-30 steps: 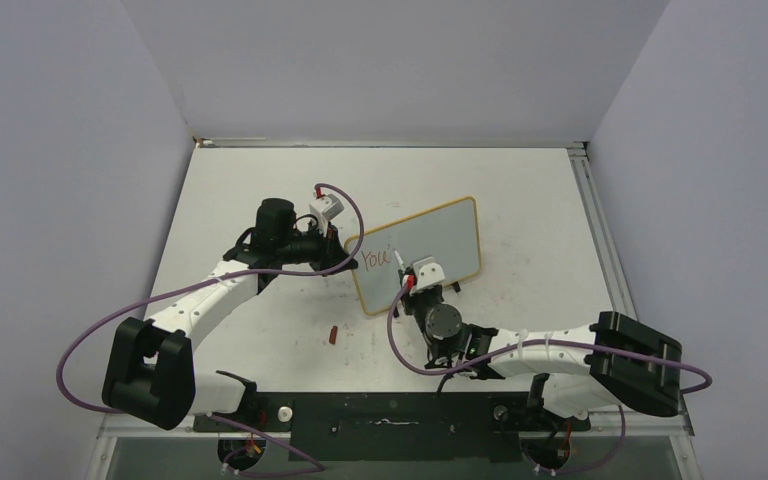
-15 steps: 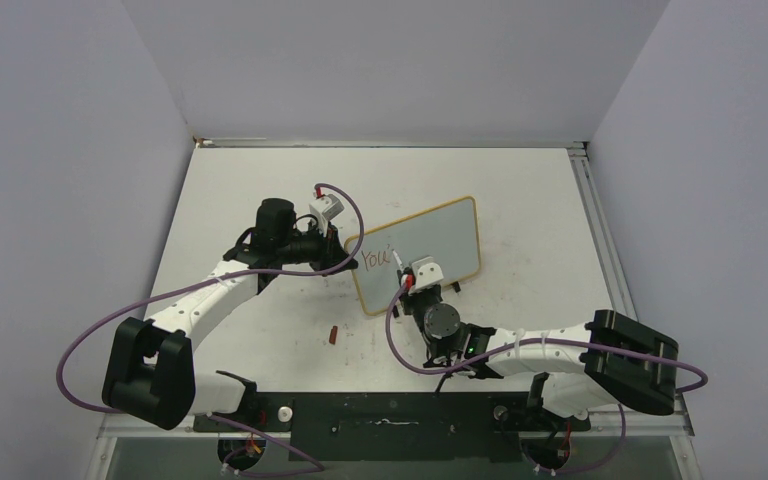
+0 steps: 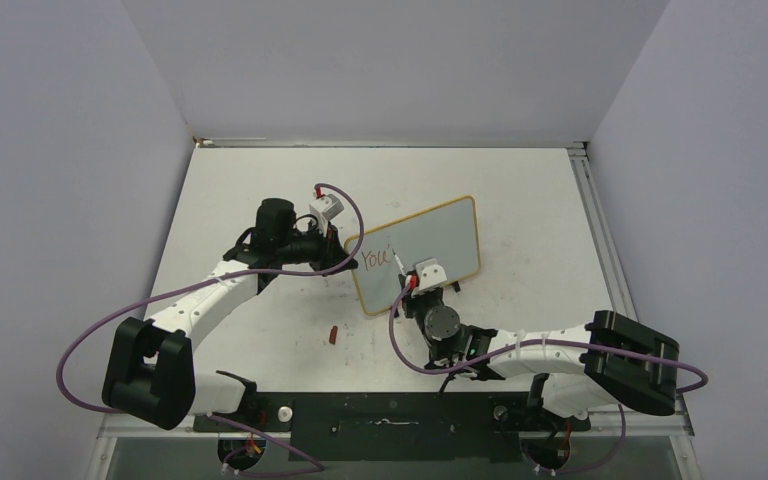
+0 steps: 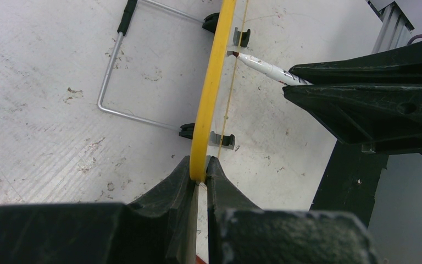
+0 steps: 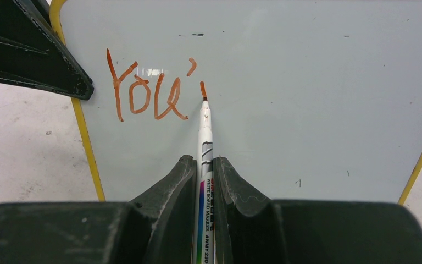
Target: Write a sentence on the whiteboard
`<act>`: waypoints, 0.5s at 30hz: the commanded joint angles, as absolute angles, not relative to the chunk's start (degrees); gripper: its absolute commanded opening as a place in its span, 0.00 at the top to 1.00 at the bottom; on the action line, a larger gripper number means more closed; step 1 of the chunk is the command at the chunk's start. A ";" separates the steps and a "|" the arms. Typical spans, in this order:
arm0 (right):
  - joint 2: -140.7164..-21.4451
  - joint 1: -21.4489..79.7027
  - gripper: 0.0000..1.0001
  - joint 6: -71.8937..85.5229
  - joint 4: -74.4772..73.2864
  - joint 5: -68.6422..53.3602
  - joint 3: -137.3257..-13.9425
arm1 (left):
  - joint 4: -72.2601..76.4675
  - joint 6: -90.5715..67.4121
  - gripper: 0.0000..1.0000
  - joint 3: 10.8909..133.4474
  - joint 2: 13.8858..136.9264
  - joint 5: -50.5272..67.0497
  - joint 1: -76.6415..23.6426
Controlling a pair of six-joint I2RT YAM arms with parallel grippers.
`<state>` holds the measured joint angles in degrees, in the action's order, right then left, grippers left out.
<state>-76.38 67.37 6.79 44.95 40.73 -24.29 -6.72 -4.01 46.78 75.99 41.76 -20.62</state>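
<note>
1. From above, the whiteboard point(image 3: 445, 235) stands a little to 3 o'clock of the middle of the table point(image 3: 560, 200), turned askew. The left gripper point(image 3: 348, 263) is clamped on the board's 9 o'clock edge. The right gripper point(image 3: 407, 281) reaches in from 6 o'clock, its jaws pinched on a white marker point(image 3: 399, 266) whose tip meets the board face. The sentence point(image 3: 377, 258) is a few red letters near the board's 9 o'clock end. A small red piece point(image 3: 332, 335) lies on the table at 7 o'clock of the board, well apart from it.

2. From the left wrist, the board is seen edge-on, its yellow rim running toward 12 o'clock out of jaws squeezed narrow on it. At 10 o'clock a wire stand point(image 4: 110, 82) rests on the table behind the board, joined to it by dark clips. At 1 o'clock the marker's tip touches the board face, with the right gripper's black fingers coming in from 3 o'clock.

3. From the right wrist, the jaws are narrow on the marker's barrel and the pen points to 12 o'clock. Its tip sits at the foot of a short red stroke. At 10 o'clock of the tip the writing reads "You'". The left gripper's black fingers fill the 10 o'clock corner, over the yellow rim.
</note>
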 commanded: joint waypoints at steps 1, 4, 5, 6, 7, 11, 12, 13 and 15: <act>-75.93 66.97 0.95 7.38 43.38 40.96 -23.85 | -14.41 -2.17 1.00 46.15 77.57 36.92 -20.65; -75.83 66.95 0.95 6.86 43.36 40.87 -24.38 | -14.40 -2.16 1.00 46.18 77.61 36.83 -20.65; -75.84 66.97 0.95 6.97 43.29 40.95 -24.35 | -14.47 -2.14 1.00 46.21 77.60 36.83 -20.65; -75.87 66.97 0.95 7.13 43.20 41.10 -24.18 | -14.45 -2.15 1.00 46.23 77.61 36.79 -20.65; -75.85 66.97 0.95 7.45 42.98 41.24 -23.98 | -14.50 -2.19 1.00 46.23 77.60 36.84 -20.65; -75.61 67.10 0.95 9.34 41.84 41.66 -23.02 | -14.50 -2.20 1.00 46.23 77.58 36.75 -20.65; -75.55 67.19 0.95 9.73 41.57 41.77 -22.88 | -14.50 -2.20 1.00 46.23 77.46 36.75 -20.65; -75.42 67.38 0.95 10.09 41.20 41.98 -22.71 | -14.49 -2.15 1.00 46.23 77.56 36.74 -20.65; -75.32 67.69 0.95 10.70 40.90 42.16 -22.51 | -14.49 -2.20 1.00 46.23 77.51 36.74 -20.65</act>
